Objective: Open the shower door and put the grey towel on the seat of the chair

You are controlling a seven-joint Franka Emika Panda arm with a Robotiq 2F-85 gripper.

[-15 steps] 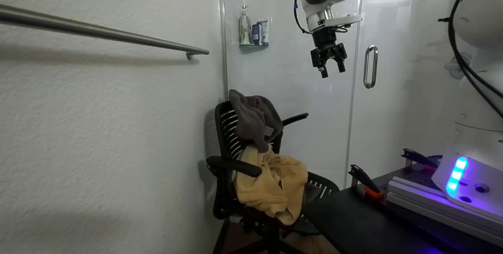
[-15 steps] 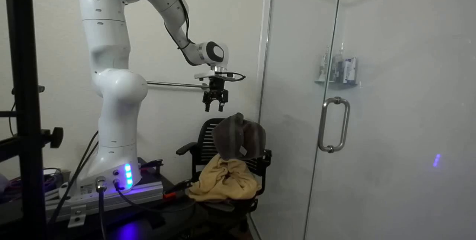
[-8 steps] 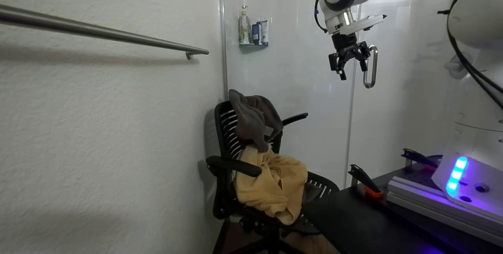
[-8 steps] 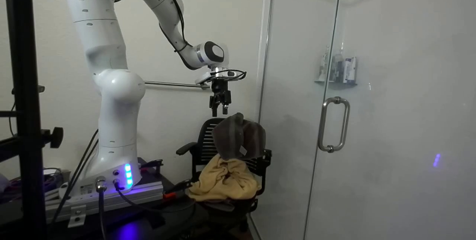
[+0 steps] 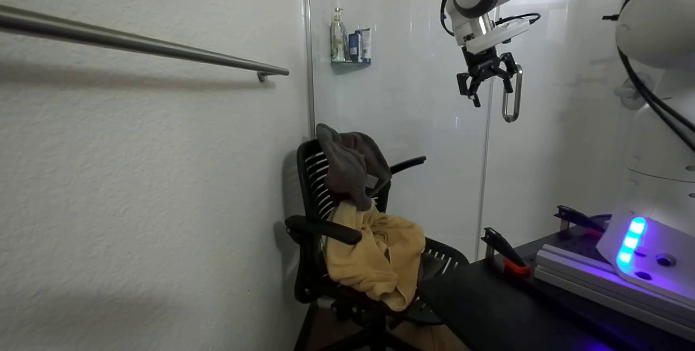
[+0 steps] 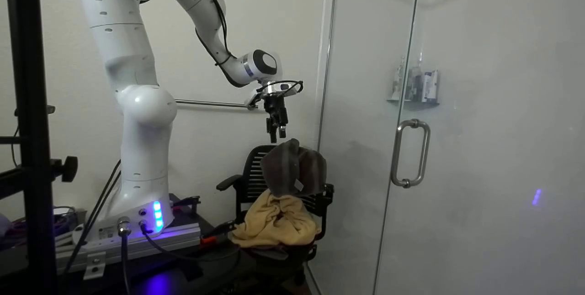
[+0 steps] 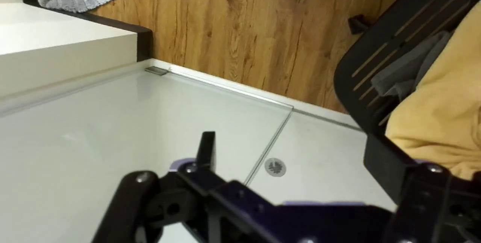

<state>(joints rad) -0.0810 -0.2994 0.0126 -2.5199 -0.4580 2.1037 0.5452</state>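
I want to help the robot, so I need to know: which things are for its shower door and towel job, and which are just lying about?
For the job:
claw
shower door
door handle
office chair
grey towel on that chair (probably the right one)

Just there, probably:
yellow towel
pump bottle
white tube
towel bar

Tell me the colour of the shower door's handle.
Silver-grey, with a metallic shine; the handle shows best in an exterior view.
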